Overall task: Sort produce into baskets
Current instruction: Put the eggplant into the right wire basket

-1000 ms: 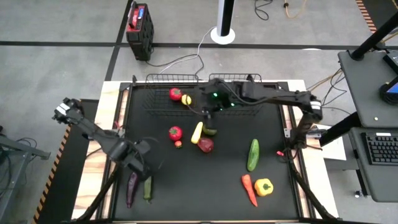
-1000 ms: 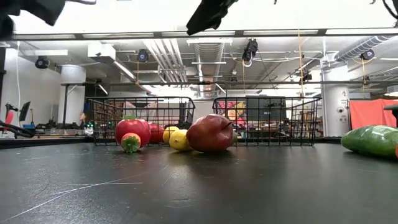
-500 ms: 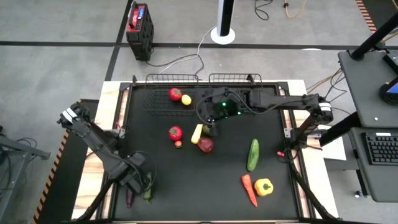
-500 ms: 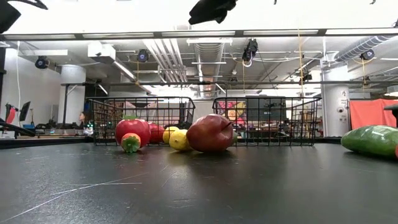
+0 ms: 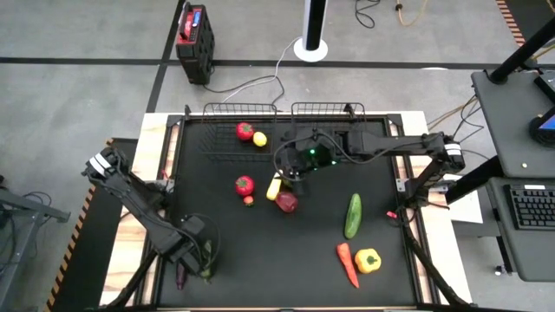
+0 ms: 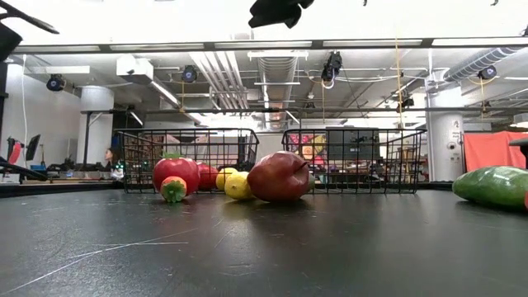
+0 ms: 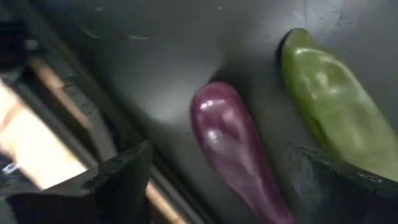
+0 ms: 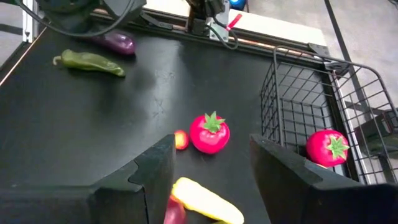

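My left gripper (image 5: pixel 194 254) is open at the table's near left, above a purple eggplant (image 7: pixel 230 149) and a green pepper (image 7: pixel 329 106) that lie side by side on the black table. Its fingers stand on either side of the eggplant's end. My right gripper (image 5: pixel 295 170) is open and empty above a yellow squash (image 8: pixel 205 200) at mid table; it also shows at the top of the low view (image 6: pixel 276 10). The left of two black wire baskets (image 5: pixel 227 143) at the far edge holds a tomato (image 5: pixel 245 131) and a lemon (image 5: pixel 259 139). The right basket (image 5: pixel 342 110) is partly hidden by my right arm.
On the table lie a tomato (image 5: pixel 244 185) with a small red piece (image 5: pixel 249 201), a dark red apple (image 5: pixel 286 202), a cucumber (image 5: pixel 353 215), a carrot (image 5: pixel 347 264) and a yellow pepper (image 5: pixel 368 260). A red-and-black box (image 5: pixel 194 39) stands on the floor beyond the table.
My left gripper has gone toward the table's near edge and now stands over the eggplant and green pepper. My right gripper has gone from the baskets toward the near edge, over the yellow squash. The produce has kept still.
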